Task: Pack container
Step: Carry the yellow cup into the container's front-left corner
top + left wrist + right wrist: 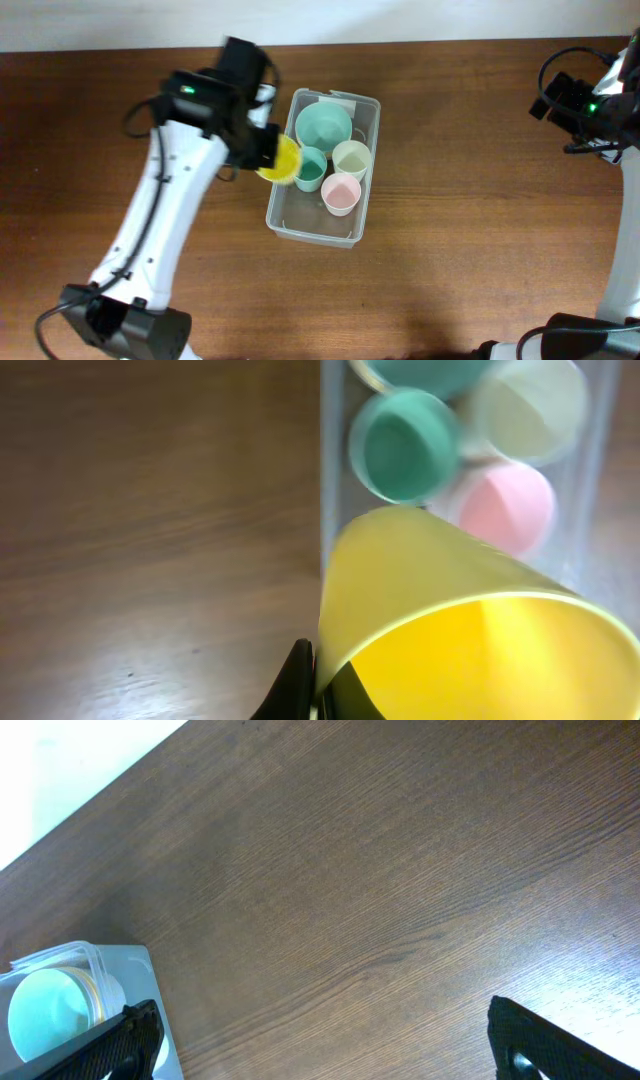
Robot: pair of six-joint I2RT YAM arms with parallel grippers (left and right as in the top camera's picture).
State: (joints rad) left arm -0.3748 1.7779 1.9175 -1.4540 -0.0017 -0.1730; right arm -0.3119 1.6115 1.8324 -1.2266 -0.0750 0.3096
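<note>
The clear plastic container sits mid-table and holds a teal bowl, a teal cup, a pale green cup and a pink cup. My left gripper is shut on the rim of a yellow cup, held tilted over the container's left wall. In the left wrist view the yellow cup fills the lower right, above the container wall. My right gripper is open and empty, far off at the table's right.
The container's corner with the teal bowl shows at the lower left of the right wrist view. Bare wooden table lies between the container and the right arm. The table's far edge meets a white wall.
</note>
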